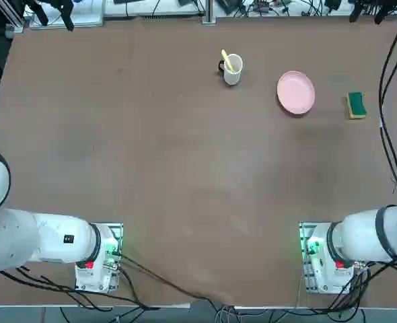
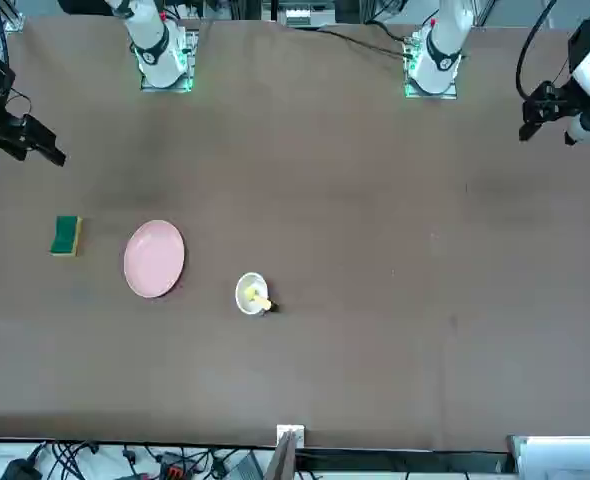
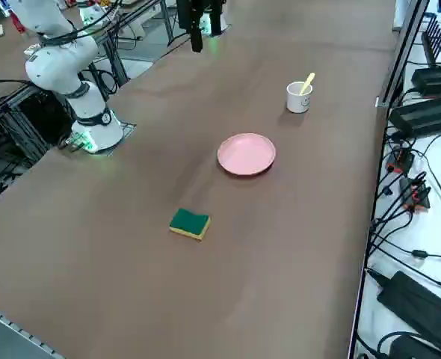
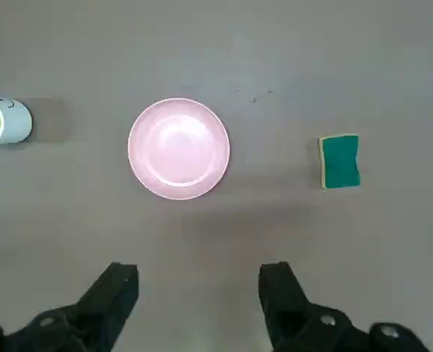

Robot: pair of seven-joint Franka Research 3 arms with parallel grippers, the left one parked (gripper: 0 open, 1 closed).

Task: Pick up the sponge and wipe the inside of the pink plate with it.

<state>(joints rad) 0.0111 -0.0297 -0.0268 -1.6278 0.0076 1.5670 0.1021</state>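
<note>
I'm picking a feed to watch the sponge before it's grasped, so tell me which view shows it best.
The right wrist view: the sponge appears largest there, its green top and a yellow edge plain. The right side view shows its green top and yellow side; the top and front views show both colours, but smaller.

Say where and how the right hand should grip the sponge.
Probably by its two long edges, from straight above: the sponge lies flat, green side up, a low rectangular block clear of the plate. The open right hand hovers above the table.
</note>
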